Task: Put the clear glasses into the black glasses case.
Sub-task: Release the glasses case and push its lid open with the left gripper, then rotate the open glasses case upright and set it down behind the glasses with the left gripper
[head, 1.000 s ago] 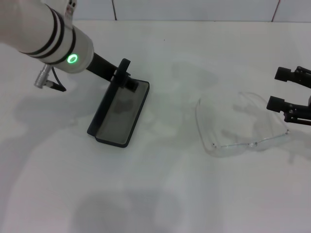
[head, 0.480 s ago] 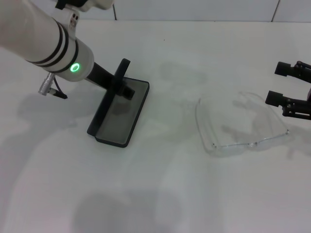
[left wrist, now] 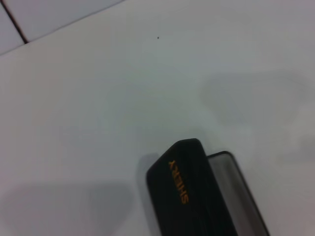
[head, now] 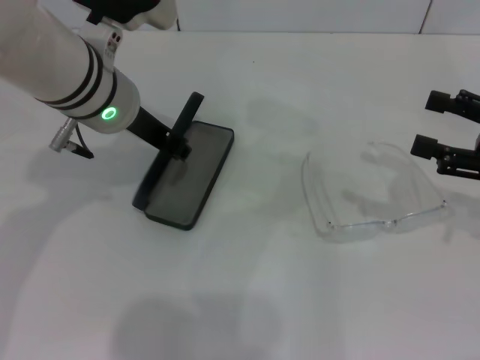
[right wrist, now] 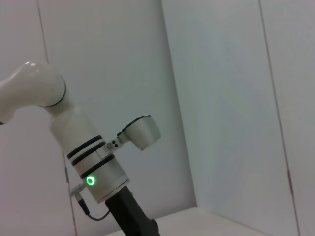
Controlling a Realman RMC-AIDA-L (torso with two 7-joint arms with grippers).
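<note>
The black glasses case (head: pixel 196 172) lies open left of the table's middle, its grey lining facing up. Its lid (head: pixel 166 154) stands nearly upright along the case's left side. The left gripper (head: pixel 178 139) straddles the lid near its far end and is closing on it. In the left wrist view the lid (left wrist: pixel 184 189) shows orange "SHERY" lettering, with the lined tray (left wrist: pixel 241 189) beside it. The clear glasses (head: pixel 375 196) rest on the table at the right, arms unfolded. The right gripper (head: pixel 433 122) hovers open at the right edge, just beyond the glasses and not touching them.
The white tabletop (head: pixel 255 285) stretches between the case and the glasses and toward the front. A tiled wall (head: pixel 300 15) runs along the back. The right wrist view shows only the left arm (right wrist: pixel 93 162) with its green light against a wall.
The left arm has shifted a little toward the front left with the lid, and the case has turned slightly on the table. The right gripper has drifted a little away from the glasses.
</note>
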